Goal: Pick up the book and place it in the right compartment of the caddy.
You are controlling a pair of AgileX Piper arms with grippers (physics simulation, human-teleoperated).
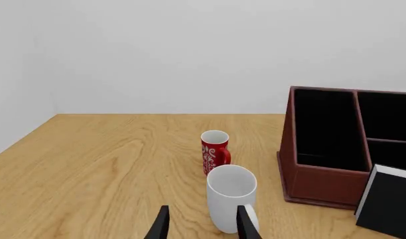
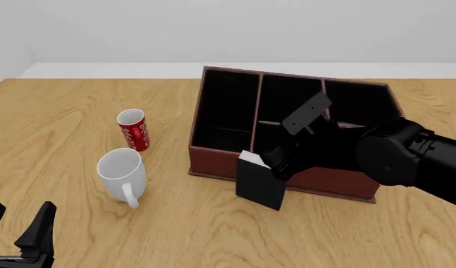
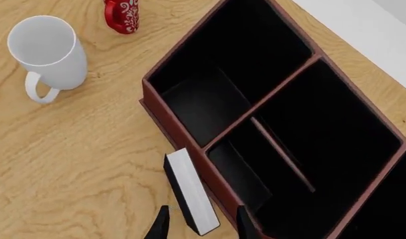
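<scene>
The thin black book with white page edges (image 2: 259,184) stands upright against the near wall of the reddish-brown leather-look caddy (image 2: 213,167), toward the desk's near edge, presumably propped there so its top can be pinched. The right gripper (image 3: 199,226) hangs above it, fingers spread either side of the page edge, apparently not yet clamped. The left gripper (image 1: 203,226) idles open by the near-left corner, facing a white ceramic mug (image 1: 230,196).

The book (image 2: 259,183) stands against the caddy (image 2: 213,162) front wall, two mugs (image 2: 123,175) to its left.
</scene>
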